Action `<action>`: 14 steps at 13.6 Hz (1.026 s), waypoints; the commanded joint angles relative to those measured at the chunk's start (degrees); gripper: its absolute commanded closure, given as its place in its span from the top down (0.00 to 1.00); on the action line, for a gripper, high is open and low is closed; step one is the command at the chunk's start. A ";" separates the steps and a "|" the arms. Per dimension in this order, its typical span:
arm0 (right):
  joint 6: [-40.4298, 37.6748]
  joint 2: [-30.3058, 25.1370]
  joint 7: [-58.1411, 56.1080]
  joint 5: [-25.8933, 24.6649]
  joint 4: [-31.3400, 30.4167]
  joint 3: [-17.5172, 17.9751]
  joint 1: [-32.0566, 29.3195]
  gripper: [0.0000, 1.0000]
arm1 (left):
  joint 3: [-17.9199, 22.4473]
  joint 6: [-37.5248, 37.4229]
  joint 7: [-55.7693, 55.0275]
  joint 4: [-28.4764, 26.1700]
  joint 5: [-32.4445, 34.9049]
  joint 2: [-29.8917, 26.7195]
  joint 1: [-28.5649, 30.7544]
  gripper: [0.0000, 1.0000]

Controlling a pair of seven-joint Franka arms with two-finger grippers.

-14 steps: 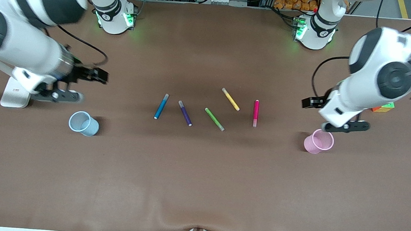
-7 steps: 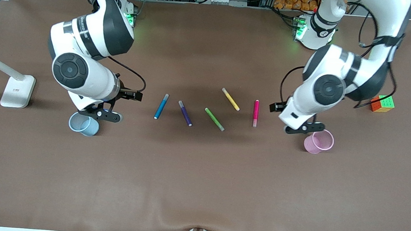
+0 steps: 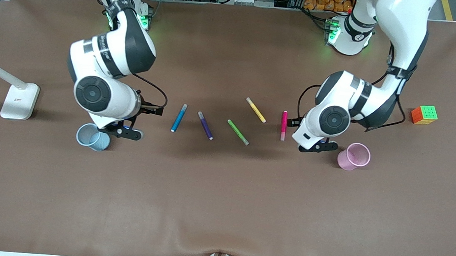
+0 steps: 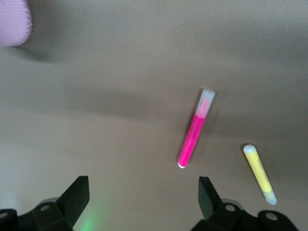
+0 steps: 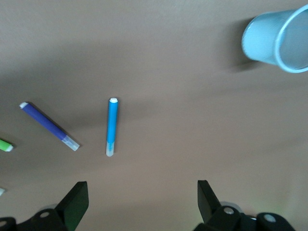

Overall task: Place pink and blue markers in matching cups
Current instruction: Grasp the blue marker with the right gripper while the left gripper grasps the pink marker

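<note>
The pink marker (image 3: 283, 125) and the blue marker (image 3: 179, 118) lie flat in a row of markers at mid-table. The pale pink cup (image 3: 353, 156) stands upright toward the left arm's end, the pale blue cup (image 3: 92, 136) toward the right arm's end. My left gripper (image 3: 313, 143) hangs open and empty over the table between the pink marker and the pink cup; its wrist view shows the gripper (image 4: 143, 197), the pink marker (image 4: 195, 131) and the pink cup (image 4: 13, 21). My right gripper (image 3: 124, 129) is open and empty beside the blue cup; its wrist view shows the gripper (image 5: 142, 197), the blue marker (image 5: 112, 126) and the blue cup (image 5: 276, 41).
A purple marker (image 3: 205, 125), a green marker (image 3: 238, 132) and a yellow marker (image 3: 256, 110) lie between the blue and pink ones. A colour cube (image 3: 424, 114) sits toward the left arm's end. A white lamp base (image 3: 19, 100) stands toward the right arm's end.
Both arms have swung in from the table's ends toward the row of markers. The left gripper has moved from over the pink cup toward the pink marker, the right from the lamp base to beside the blue cup.
</note>
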 commanded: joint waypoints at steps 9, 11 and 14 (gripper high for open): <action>36.65 -1.84 16.27 0.74 -29.18 -0.39 11.85 1.00 | -0.23 7.16 4.75 3.22 0.00 8.89 -1.29 0.87; 44.65 -1.22 20.24 0.66 -33.14 -0.39 14.32 1.00 | -0.23 8.74 4.75 3.22 0.00 10.03 -1.46 0.85; 49.34 -0.43 20.25 0.66 -35.18 -0.48 14.24 1.00 | -0.23 10.68 4.67 3.31 0.00 11.79 -2.25 0.80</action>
